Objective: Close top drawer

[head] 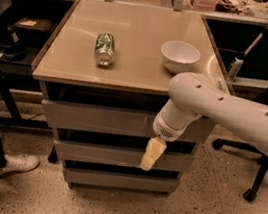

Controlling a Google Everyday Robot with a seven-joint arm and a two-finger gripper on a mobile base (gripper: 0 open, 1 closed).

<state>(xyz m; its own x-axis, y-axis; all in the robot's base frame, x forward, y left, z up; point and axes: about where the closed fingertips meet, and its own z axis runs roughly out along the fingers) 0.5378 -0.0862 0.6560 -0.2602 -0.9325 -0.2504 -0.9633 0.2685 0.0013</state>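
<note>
pincer [150,157]: hangs off the white arm [224,110], pointing down, in front of the cabinet and right of its middle
pincer state: cannot tell if it is spread or pressed together; it reads as one pale yellow block and is pinching nothing i can see
top drawer [96,118]: just above the pincer and stretching off to its left, right under the desk [129,75] edge; wide grey flat front
drawer position: looks pushed most of the way in, with a dark gap above the front; can't say it is fully seated
contact: pincer tip sits below the top drawer's lower edge, over the second drawer front [101,153]; can't tell whether it touches either front
bottom drawer front [112,179]: below the pincer
can [104,48]: on its side on the desk, up and left of the pincer, well apart
bowl [180,56]: white, upright on the desk, above the pincer
shoe [13,163]: far left of the pincer, on the floor
office chair [266,165]: to the right, behind the arm
handling guess: stiff rigid panel, probably slides on runners; contents hidden, so weight unknown, though a shallow drawer likely moves easily
where to take hold: no handle or lip showing, so gripping is no use; press flat on the front, near its middle so it doesn't rack sideways
next move guess: raise the pincer onto the top front, then push straight in
risk: pressing this low would load the second drawer instead
</note>
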